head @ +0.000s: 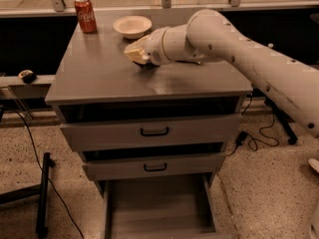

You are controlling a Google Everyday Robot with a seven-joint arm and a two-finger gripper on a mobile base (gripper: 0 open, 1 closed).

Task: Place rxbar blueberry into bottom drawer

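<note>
My gripper (137,54) is at the end of the big white arm, low over the grey cabinet top, just in front of and below the white bowl. Its tip looks pale yellow. A small dark shape (146,64) shows right under the gripper on the top; I cannot tell whether it is the rxbar blueberry or a shadow. No dark blue bar shows plainly anywhere else. The bottom drawer (158,209) is pulled out at floor level, a wide grey tray with a bare floor.
A red soda can (85,15) stands at the back left of the top and a white bowl (132,26) at the back middle. The two upper drawers (154,131) with black handles are slightly ajar. Cables and a black stand (44,193) lie on the floor at left.
</note>
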